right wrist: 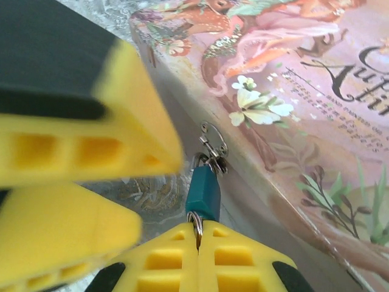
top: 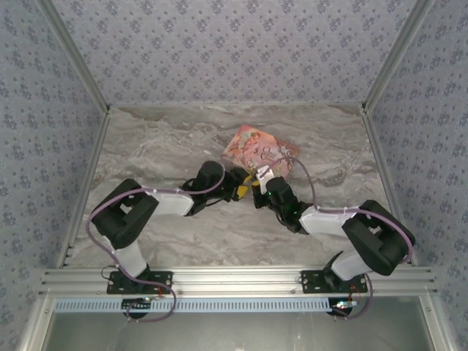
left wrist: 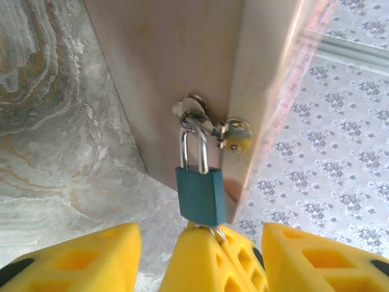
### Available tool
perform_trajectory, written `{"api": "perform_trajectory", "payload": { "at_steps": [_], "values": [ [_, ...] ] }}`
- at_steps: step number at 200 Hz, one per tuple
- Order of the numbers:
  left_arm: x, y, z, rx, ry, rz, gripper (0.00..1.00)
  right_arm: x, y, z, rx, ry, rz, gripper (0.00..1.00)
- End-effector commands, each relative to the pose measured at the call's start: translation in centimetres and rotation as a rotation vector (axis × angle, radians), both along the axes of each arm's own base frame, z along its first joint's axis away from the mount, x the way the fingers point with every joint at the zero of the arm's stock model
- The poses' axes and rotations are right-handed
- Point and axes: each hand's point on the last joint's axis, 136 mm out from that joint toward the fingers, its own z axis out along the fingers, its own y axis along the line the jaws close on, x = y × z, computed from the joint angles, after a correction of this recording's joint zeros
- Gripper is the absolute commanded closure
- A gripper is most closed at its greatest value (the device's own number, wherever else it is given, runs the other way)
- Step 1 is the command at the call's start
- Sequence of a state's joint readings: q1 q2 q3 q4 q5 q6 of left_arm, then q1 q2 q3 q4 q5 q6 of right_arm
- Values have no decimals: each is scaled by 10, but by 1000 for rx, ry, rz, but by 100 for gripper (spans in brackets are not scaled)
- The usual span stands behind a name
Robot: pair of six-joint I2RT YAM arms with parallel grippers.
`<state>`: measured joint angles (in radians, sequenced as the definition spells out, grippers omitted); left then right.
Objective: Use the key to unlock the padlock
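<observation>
Teal padlock [left wrist: 201, 194] hangs by its silvery shackle [left wrist: 182, 152] from the box [left wrist: 164, 61] clasp [left wrist: 194, 112].

Both arms reach forward and inward from bases, elbows bent outward, wrists nearly meeting at centre. Left arm [top: 157, 205] stretches rightward; left hand [top: 242, 188] spread wide, yellow fingers [left wrist: 76, 261] well apart, gripping nothing. Right arm [top: 329, 218] angles leftward; right hand [right wrist: 197, 258] sits between left fingers, pads pressed together, pinching key ring [right wrist: 194, 222].
</observation>
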<state>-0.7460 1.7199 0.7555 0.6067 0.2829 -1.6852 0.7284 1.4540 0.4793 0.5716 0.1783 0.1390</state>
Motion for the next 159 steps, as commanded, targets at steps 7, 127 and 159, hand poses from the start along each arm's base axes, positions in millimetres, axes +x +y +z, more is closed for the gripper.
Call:
{"api": "perform_trajectory", "payload": {
  "at_steps": [7, 127, 159],
  "values": [
    [-2, 25, 18, 76, -66, 17, 37, -11, -12, -13, 147, 130, -80, 100],
    [9, 90, 83, 403, -309, 121, 17, -28, -51, -36, 791, 581, -445, 99],
    [18, 90, 92, 440, -344, 117, 16, -27, -52, -30, 853, 661, -458, 93]
  ]
}}
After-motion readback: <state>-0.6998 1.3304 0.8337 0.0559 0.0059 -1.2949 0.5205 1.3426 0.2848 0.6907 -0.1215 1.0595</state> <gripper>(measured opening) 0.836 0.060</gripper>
